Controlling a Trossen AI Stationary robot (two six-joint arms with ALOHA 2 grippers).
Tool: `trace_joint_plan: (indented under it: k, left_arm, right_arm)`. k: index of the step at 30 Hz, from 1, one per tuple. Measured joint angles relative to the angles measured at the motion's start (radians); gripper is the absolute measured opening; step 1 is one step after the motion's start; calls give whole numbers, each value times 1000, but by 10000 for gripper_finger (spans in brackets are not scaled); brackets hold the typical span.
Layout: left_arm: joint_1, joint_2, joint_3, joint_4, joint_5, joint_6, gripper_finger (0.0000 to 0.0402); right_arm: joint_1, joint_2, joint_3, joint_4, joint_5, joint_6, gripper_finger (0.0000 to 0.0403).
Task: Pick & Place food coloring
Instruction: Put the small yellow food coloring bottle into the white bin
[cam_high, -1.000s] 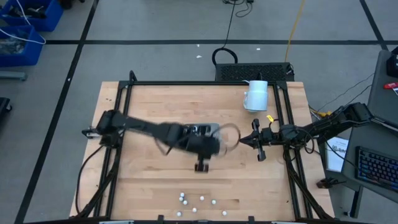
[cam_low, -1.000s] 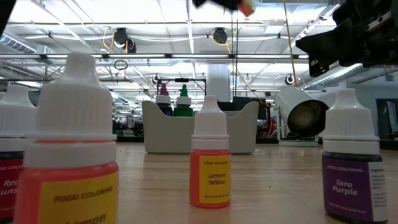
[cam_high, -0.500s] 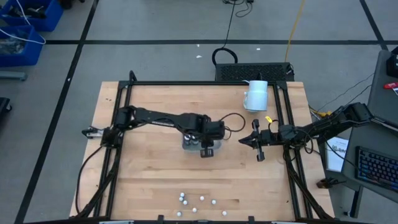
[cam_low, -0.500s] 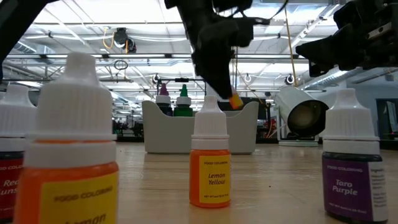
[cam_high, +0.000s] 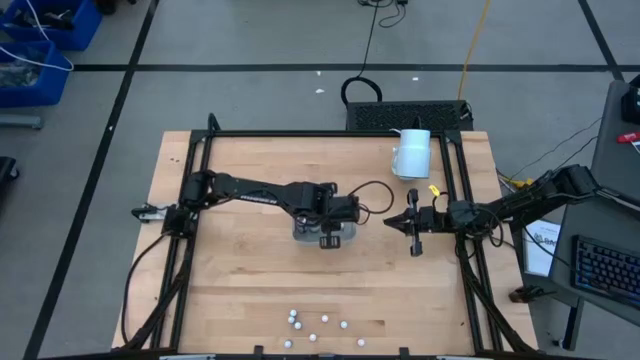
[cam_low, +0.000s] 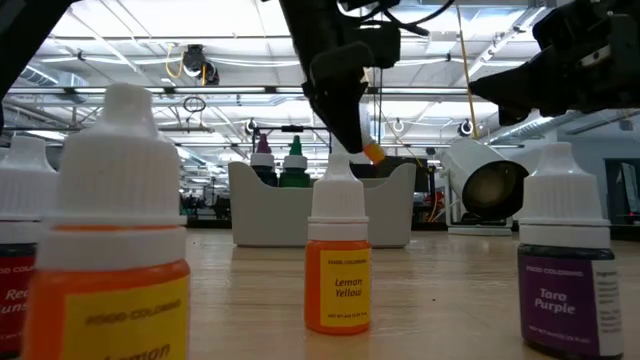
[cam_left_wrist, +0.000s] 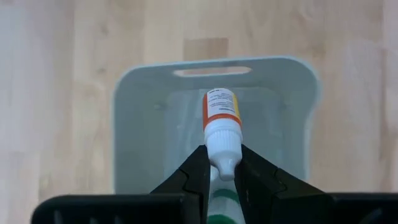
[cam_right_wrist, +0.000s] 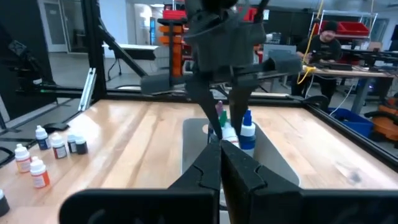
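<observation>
My left pincer (cam_left_wrist: 222, 169) has swung back from the counter's (cam_high: 240, 280) front edge and now hangs over the grey tray (cam_left_wrist: 140, 124), pinching 1 orange-labelled food coloring bottle (cam_left_wrist: 221, 121) by its cap, ready for lowering inside. My right pincer (cam_high: 390, 222) waits beside the tray, pressed together.

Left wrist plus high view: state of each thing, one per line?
Left claw: shut on orange bottle, above the tray.
Orange bottle: held by its white cap, not yet released.
Tray: upright on the table, already holds bottles.
Right claw: shut, empty, waiting right of the tray.
White mug: lying on its side.
Loose bottles: standing near the table's front edge.
</observation>
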Motion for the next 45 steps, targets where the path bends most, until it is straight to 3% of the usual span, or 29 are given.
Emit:
trace_joint_plan:
  k: [10, 16, 24, 45]
  left_arm:
    - [10, -1, 0, -93, -20, 3, 66]
    - [11, -1, 0, -91, -23, 3, 65]
    - [11, -1, 0, -90, -19, 0, 35]
    - [7, -1, 0, -84, -25, 36, 35]
  right_arm:
    - [0, 0, 0, 0, 0, 12, 0]
    - [0, 1, 0, 0, 0, 35, 0]
    - [0, 0, 0, 0, 0, 30, 0]
    - [0, 0, 0, 0, -1, 28, 0]
